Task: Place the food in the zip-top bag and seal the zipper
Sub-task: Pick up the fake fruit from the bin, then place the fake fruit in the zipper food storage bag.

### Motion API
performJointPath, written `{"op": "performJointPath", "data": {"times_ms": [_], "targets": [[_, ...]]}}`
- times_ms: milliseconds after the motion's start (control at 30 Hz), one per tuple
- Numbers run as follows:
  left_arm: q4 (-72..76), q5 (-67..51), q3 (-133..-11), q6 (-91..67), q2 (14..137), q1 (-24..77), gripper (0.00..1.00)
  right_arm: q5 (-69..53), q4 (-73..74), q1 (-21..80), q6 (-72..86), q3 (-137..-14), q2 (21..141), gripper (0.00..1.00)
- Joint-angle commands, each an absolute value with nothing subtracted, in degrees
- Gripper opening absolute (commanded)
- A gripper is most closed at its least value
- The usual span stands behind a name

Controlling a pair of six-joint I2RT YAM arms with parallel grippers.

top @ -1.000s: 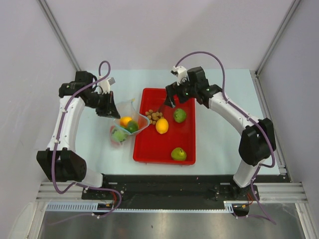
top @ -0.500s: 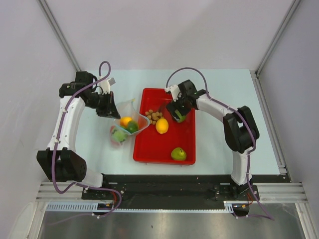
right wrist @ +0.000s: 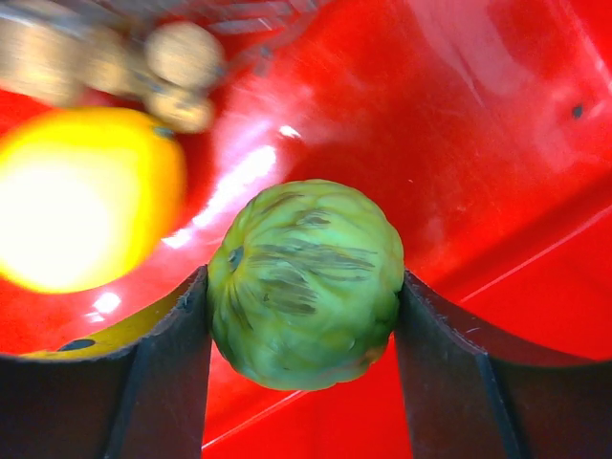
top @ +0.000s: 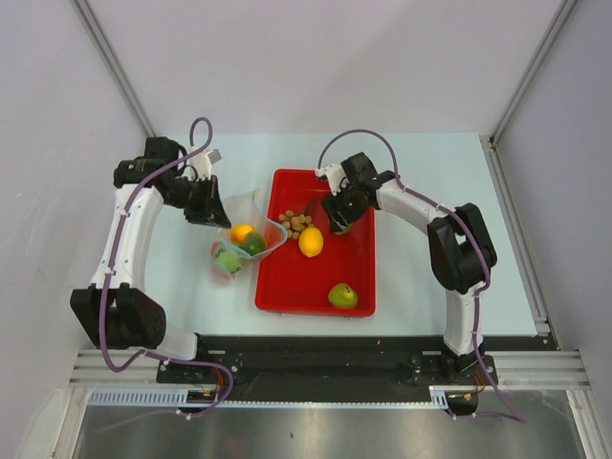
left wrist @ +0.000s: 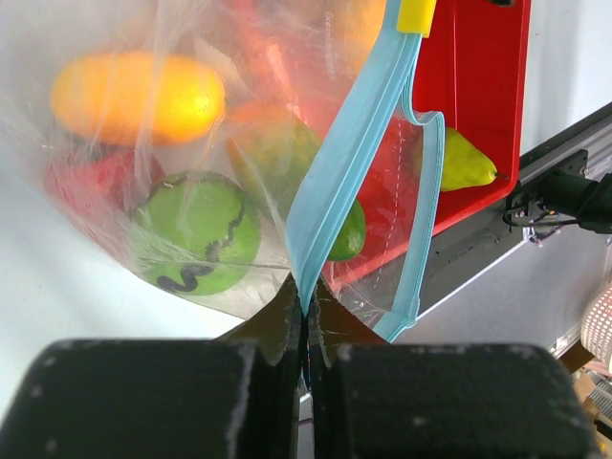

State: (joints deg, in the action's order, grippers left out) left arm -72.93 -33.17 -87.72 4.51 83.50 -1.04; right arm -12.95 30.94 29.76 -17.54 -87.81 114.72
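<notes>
Right gripper is part-closed on a green round fruit, with both fingers touching its sides. It's low in the far half of the red tray, mid-worktop; can't tell if it's lifted. Lemon is just beside it toward the left edge, nuts beyond that. Left gripper is pinched tight on the zipper, holding the zip-top bag with its mouth at the tray's left rim. The bag holds a mango, a green fruit and a red piece.
</notes>
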Motion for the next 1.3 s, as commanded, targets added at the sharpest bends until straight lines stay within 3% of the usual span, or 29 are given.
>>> {"op": "performJointPath", "data": {"times_ms": [0, 233, 567, 767, 1000, 1033, 1067, 1167, 1267], "targets": [[-71.72, -33.93, -87.8, 4.57, 82.97, -1.32, 0.04, -25.96, 26.75, 29.0, -10.39, -91.85, 104.87, 0.31], [-71.72, -34.54, -88.33, 4.4, 83.23, -1.41, 0.04, -36.38, 11.43, 34.88, 2.46, -94.39, 97.21, 0.32], [-71.98, -36.3, -89.21, 3.95, 83.41, -1.32, 0.04, -39.28, 11.51, 48.16, -6.76, -97.47, 100.89, 0.33], [-72.07, -37.0, -89.21, 3.96, 83.32, -1.41, 0.04, -35.26, 16.25, 51.85, -14.14, -98.78, 106.78, 0.33], [-72.07, -37.18, -88.24, 4.13, 82.71, -1.41, 0.05, -27.61, 11.17, 51.59, -12.31, -102.66, 111.18, 0.38], [-72.07, -37.26, -88.16, 4.04, 82.62, -1.32, 0.05, -26.03, 10.21, 51.77, -12.3, -102.48, 111.62, 0.45], [-72.07, -37.27, -88.15, 4.13, 82.62, -1.41, 0.05, -22.97, 9.41, 52.12, -12.48, -102.65, 112.06, 0.61], [-71.89, -37.44, -88.24, 4.13, 82.79, -1.32, 0.05, -19.09, 11.06, 52.64, -12.75, -104.67, 113.2, 0.9], [-71.9, -37.62, -88.33, 4.04, 82.79, -1.41, 0.05, -19.33, 12.82, 52.91, -13.01, -104.77, 111.46, 0.96]]}}
